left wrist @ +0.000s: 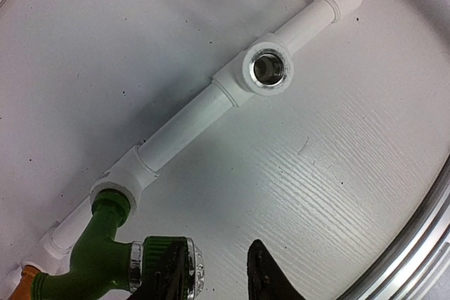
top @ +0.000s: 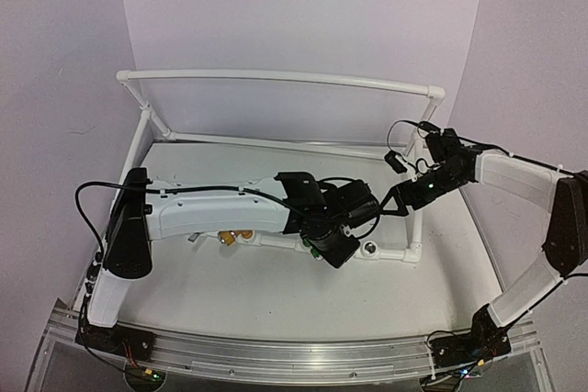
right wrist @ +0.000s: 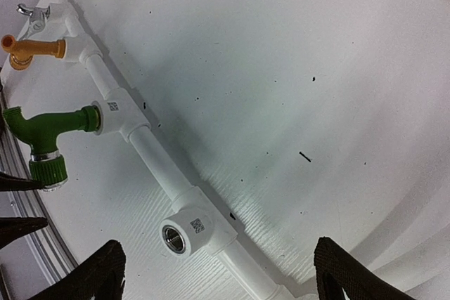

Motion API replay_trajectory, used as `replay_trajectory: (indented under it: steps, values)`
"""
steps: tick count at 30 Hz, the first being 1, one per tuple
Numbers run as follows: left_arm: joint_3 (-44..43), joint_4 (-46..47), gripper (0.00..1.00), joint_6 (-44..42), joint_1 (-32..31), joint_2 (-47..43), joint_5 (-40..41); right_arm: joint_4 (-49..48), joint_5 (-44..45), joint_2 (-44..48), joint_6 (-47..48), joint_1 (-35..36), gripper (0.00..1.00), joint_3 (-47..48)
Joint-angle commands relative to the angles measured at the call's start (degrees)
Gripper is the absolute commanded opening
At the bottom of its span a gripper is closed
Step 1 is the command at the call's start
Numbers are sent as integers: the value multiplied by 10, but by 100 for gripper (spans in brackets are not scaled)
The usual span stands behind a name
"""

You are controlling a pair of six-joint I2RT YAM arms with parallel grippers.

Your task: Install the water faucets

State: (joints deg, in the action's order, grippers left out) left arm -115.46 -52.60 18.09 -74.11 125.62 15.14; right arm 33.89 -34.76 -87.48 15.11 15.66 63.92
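The green faucet (left wrist: 98, 247) is screwed into a socket of the white pipe frame (left wrist: 190, 121), with its ribbed nozzle pointing right. My left gripper (left wrist: 214, 261) sits at that nozzle. One finger (left wrist: 165, 275) lies across the nozzle, the other stands apart to its right, and the jaws are open. In the top view the left gripper (top: 335, 247) is at the faucet pipe. The brass-yellow faucet (right wrist: 31, 50) and the silver faucet (right wrist: 31, 12) sit further along the same pipe. My right gripper (right wrist: 225, 279) hangs wide open above an empty metal-lined socket (right wrist: 174, 237), holding nothing.
The pipe frame's tall uprights and top rail (top: 276, 75) ring the white table. The right arm (top: 514, 181) reaches in over the frame's right post. A metal rail (top: 276, 355) runs along the near table edge.
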Motion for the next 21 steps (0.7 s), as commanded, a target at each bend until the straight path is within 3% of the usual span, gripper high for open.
replay_trajectory:
  steps: [1, 21]
  values:
    - [4, -18, 31, 17, -2, -6, 1, -9, 15, -11, -2, -3, 89, -2]
    - [109, -48, 34, 80, -9, -75, 35, -32, 143, -47, -18, -7, 87, -5]
